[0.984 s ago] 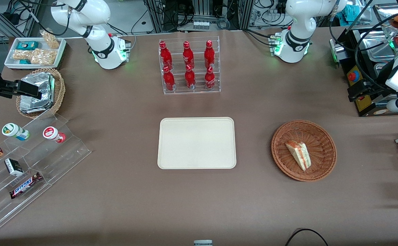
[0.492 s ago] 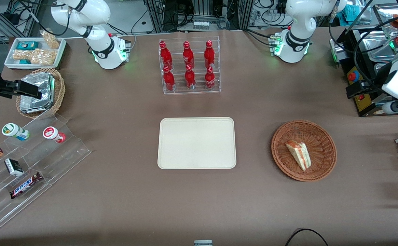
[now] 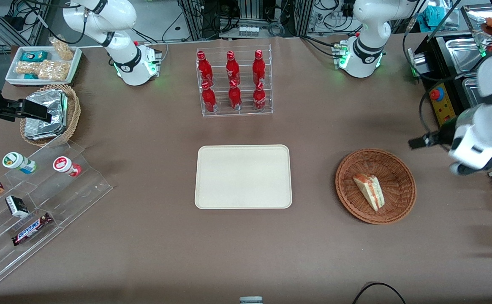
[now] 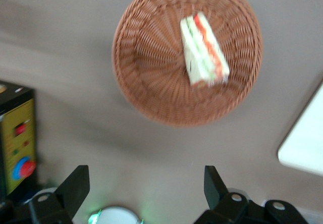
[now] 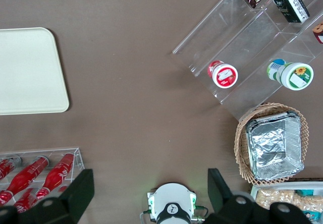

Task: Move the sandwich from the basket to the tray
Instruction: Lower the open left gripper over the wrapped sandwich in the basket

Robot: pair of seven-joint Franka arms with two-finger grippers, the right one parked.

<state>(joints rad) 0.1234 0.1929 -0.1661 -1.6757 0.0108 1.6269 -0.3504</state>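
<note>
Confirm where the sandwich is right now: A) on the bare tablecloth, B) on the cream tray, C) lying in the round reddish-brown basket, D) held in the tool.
C: the sandwich lies in the basket, the tray is bare, and the tool is open, off to the side of the basket toward the working arm's end.

sandwich (image 3: 369, 191): you see a white wedge, red-green filling, lying in the basket (image 3: 402, 169), below the gripper (image 4: 146, 183), apart.
tray (image 3: 243, 176): cream, bare, well apart from gripper.
</note>
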